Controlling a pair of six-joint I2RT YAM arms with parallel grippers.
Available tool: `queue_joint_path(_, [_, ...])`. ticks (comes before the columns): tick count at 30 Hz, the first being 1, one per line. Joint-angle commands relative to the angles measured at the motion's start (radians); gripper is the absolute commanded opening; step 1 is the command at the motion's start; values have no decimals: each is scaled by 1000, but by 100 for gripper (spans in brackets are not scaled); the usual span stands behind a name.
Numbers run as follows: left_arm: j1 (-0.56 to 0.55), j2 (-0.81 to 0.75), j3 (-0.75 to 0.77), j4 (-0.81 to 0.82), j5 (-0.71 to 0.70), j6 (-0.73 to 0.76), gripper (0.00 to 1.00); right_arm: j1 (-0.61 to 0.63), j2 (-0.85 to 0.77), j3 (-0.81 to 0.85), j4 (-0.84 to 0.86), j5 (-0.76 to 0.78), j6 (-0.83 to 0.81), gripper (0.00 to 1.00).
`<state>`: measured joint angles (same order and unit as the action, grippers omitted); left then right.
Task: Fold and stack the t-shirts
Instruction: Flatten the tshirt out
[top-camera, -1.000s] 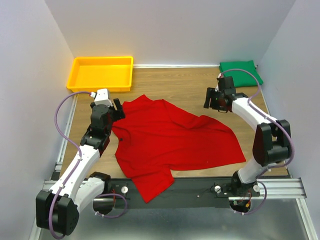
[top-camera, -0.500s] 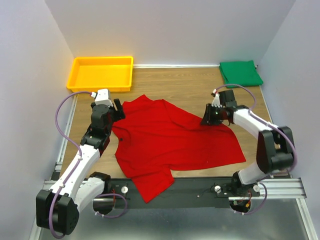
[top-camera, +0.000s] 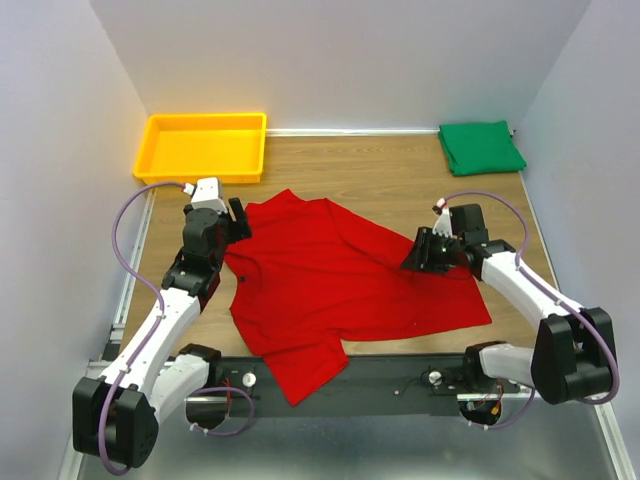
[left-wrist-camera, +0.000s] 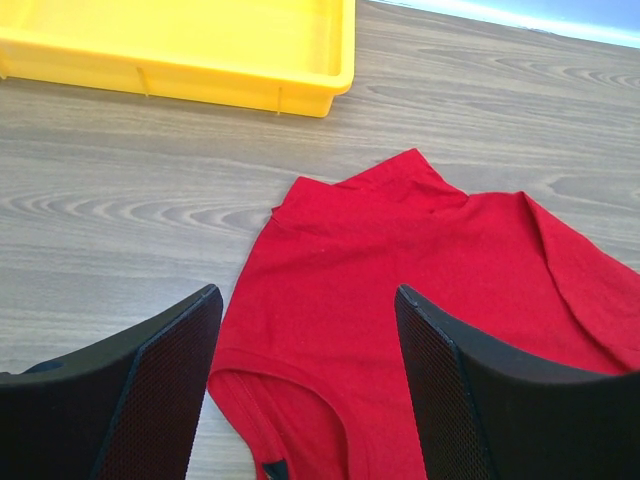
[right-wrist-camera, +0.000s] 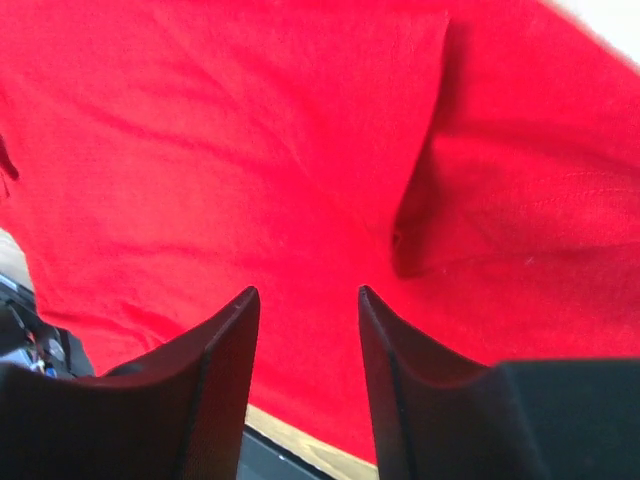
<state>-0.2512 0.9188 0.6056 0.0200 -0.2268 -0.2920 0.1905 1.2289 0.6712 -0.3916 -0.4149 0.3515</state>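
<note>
– Red tee (top-camera: 340, 280) on the table (top-camera: 370, 170), middle, unfolded. Any shift in the last second?
– Right gripper (top-camera: 418, 255) only. Gone from the far right, near the green tee (top-camera: 482, 147); down now over the red one's right edge, at a raised fold. Left gripper (top-camera: 235, 222) unmoved, parked at the collar end.
– Cloth disturbed?
– Slightly, near the right gripper. Elsewhere same outline, same creases.
– Jaws?
– Left: spread wide, empty, straddling the shoulder edge from above. Right: roughly half apart, red cloth showing through the gap, nothing pinched. Touching the fabric or just above: cannot tell.
– Meaning for the job?
– Probably lining up a first grab, one gripper per side. No fold made yet. Early going.
– State of the red one?
– Lying skewed, collar toward the left arm, hem seemingly toward the right. One ridge running diagonally off from the right gripper. Lower flap lapping over the near edge onto the black rail (top-camera: 420, 365). Soft, limp; likely to slump if lifted by one corner.
– Green?
– Already a neat square, far right corner, well apart from both arms. Looks ready for stacking.
– Tray (top-camera: 150, 160)?
– Yellow, far left corner. Not part of this.
</note>
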Motion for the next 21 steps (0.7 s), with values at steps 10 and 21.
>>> queue_joint_path(10, [-3,-11,14,0,10,4,77,-2,259,222,57,226,27,50])
queue_joint_path(21, [-5,3,17,0,17,7,77,-2,438,248,177,156,20,46])
